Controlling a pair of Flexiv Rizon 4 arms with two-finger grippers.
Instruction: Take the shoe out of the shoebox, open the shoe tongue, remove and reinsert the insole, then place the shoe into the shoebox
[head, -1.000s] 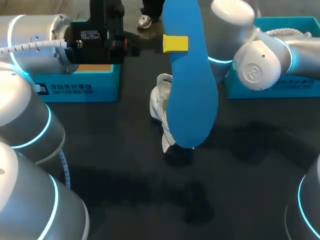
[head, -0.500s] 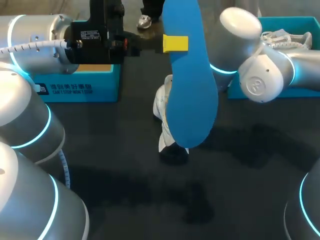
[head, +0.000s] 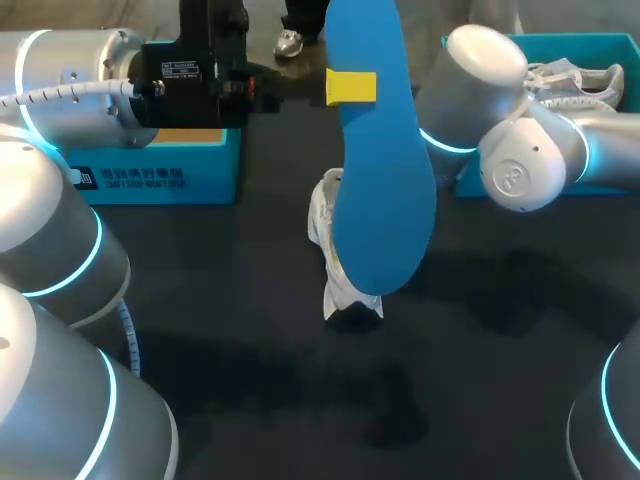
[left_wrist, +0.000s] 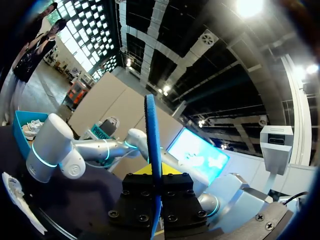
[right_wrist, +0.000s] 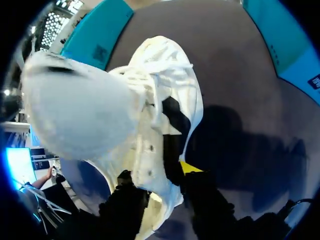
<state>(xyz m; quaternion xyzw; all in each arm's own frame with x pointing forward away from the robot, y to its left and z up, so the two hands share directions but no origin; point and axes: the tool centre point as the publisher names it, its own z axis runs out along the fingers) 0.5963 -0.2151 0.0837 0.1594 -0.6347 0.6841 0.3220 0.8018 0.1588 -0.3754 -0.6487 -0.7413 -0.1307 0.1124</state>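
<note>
A long blue insole (head: 382, 170) hangs high over the table's middle, with my left gripper (head: 350, 87) shut on its upper part. In the left wrist view the insole (left_wrist: 152, 135) stands edge-on between the fingers. Under it, a white shoe (head: 332, 245) rests on the dark table, partly hidden by the insole. My right arm (head: 515, 165) comes in from the right, and the insole hides its gripper in the head view. In the right wrist view my right gripper (right_wrist: 160, 177) stands open, its fingers on either side of the shoe's (right_wrist: 150, 115) side wall.
A teal shoebox (head: 165, 170) stands at the back left behind my left arm. A second teal box (head: 470, 180) at the back right holds another white shoe (head: 580, 80). The near half of the dark table (head: 300, 400) is bare.
My right gripper's fingers have parted from the shoe's wall. My right arm's elbow has drawn back to the right, and the shoe has shifted slightly toward the near side. Left arm and insole are unmoved.
</note>
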